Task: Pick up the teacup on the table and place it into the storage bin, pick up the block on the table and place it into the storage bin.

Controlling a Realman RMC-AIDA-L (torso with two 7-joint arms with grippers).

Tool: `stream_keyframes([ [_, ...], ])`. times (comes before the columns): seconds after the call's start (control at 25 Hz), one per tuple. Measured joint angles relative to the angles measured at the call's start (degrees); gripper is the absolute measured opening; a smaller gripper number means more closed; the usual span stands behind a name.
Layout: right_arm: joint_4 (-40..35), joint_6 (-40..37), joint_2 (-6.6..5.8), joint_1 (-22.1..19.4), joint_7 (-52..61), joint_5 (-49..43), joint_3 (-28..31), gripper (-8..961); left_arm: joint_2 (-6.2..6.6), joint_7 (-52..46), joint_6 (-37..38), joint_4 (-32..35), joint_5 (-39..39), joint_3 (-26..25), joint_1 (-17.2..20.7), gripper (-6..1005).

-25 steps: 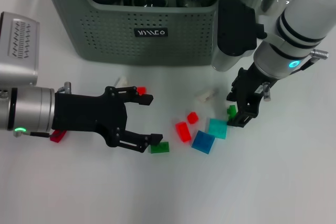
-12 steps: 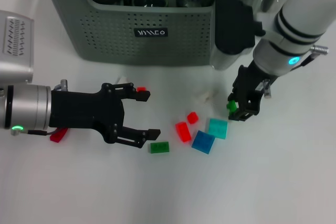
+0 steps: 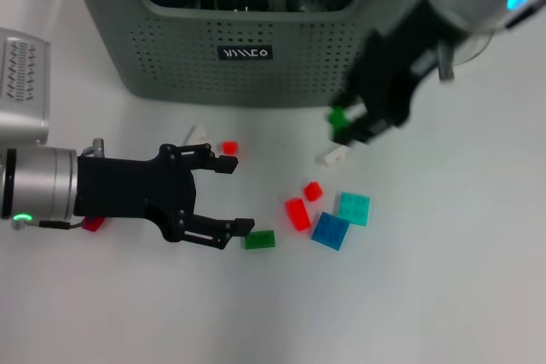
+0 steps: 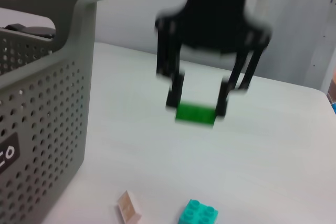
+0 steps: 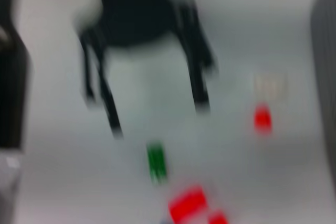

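- The storage bin (image 3: pixel 247 49) is cut off by the top edge of your head view, so you see only its front wall and the near part of its inside.
- The dark, glassy things inside the bin are cropped too; you cannot tell what each one is.
- Your right claw (image 3: pixel 351 124) is motion-blurred in the head view; the green block (image 3: pixel 339 115) it holds shows only as a small smear.
- A red piece (image 3: pixel 94 223) is mostly hidden behind the left arm.
- The right wrist view is blurred throughout: the left claw (image 5: pixel 152 114) is a dark shape, and the blocks on the tabletop (image 5: pixel 252 182) are mere coloured blobs.
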Motion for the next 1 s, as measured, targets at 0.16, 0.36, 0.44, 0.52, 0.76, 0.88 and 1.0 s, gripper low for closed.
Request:
stream_keyframes([
  [0.16, -4.3, -3.9, -0.28, 4.0, 0.8, 5.9, 9.1, 500, 0.01, 0.2, -0.1, 0.0, 0.0, 0.0, 0.2, 919],
  [0.36, -6.3, 5.6, -0.79, 6.7, 6.7, 5.2, 12.6, 517, 0.0, 0.2, -0.1, -0.2, 0.0, 0.0, 0.3, 919],
  [0.44, -5.0, 13.3, -0.82, 7.1, 9.8, 1.9, 11.6, 523, -0.05, 0.2, -0.2, -0.2, 0.0, 0.0, 0.3, 919],
  [0.52, -1.9, 19.8, -0.58, 7.5, 11.0, -1.0, 10.1, 530, -0.08, 0.3, -0.2, -0.3, 0.0, 0.0, 0.3, 919],
  [0.76, 13.1, 37.6, -0.13, 9.7, 10.7, -3.3, 5.0, 549, -0.03, 0.3, -0.3, -0.7, -0.4, -1.2, 0.0, 919],
  [0.88, 19.5, 46.9, 0.2, 10.6, 10.6, -3.0, 2.7, 559, 0.06, 0.3, -0.3, -0.8, -0.4, -1.4, -0.2, 919],
  [1.0, 24.9, 54.4, 0.37, 11.4, 10.6, -2.9, 0.7, 569, 0.09, 0.5, -0.5, -0.8, -0.4, -1.5, -0.2, 919],
])
